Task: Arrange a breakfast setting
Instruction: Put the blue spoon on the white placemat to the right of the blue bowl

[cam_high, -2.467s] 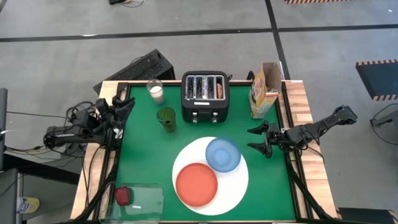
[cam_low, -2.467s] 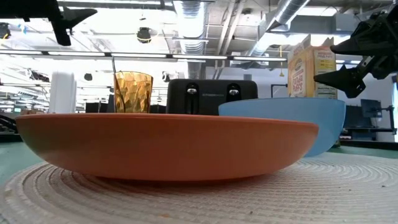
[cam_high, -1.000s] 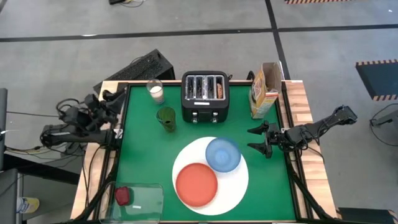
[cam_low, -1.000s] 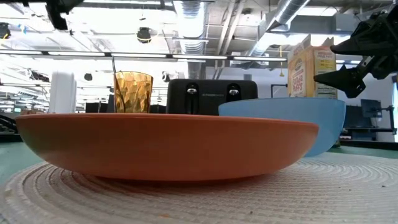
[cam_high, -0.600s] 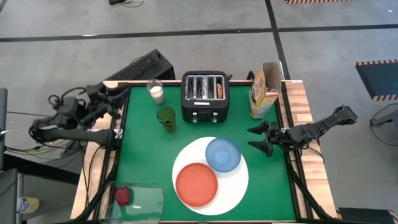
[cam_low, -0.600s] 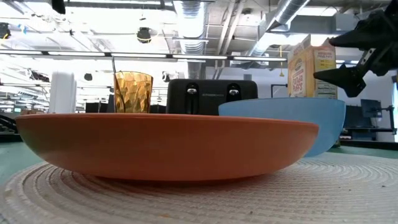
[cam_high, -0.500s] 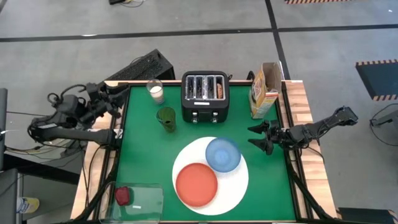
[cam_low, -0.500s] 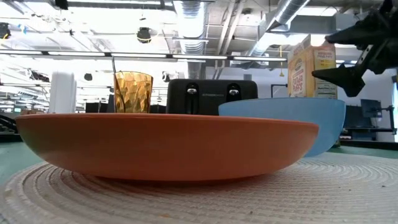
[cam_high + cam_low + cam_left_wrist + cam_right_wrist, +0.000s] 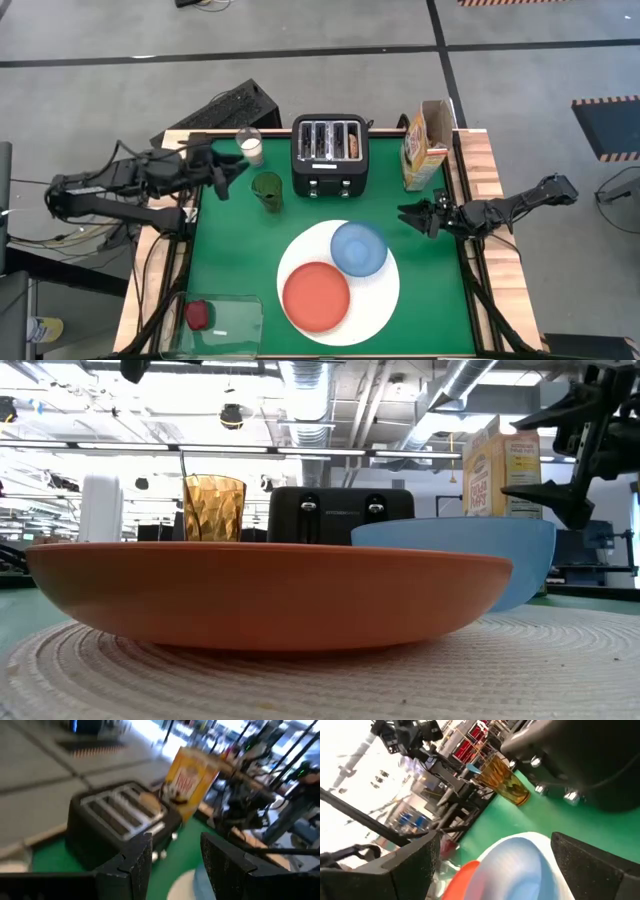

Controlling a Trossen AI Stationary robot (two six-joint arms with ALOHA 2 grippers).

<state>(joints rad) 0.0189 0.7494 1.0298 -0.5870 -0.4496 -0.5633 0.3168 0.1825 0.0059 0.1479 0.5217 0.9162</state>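
My left claw (image 9: 232, 171), part open and empty, hangs at upper left near the glass (image 9: 267, 190). My right claw (image 9: 415, 217), spread wide, waits mid-right beside the bowl (image 9: 359, 248), which sits on the white plate (image 9: 383, 288) with the orange plate (image 9: 316, 296).

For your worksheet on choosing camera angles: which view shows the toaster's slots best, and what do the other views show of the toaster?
The high view: the toaster is seen from straight above, all its slots open to view. The left wrist view shows the slots at a slant and blurred. The low view shows only its front above the orange plate. The right wrist view catches just a dark corner.
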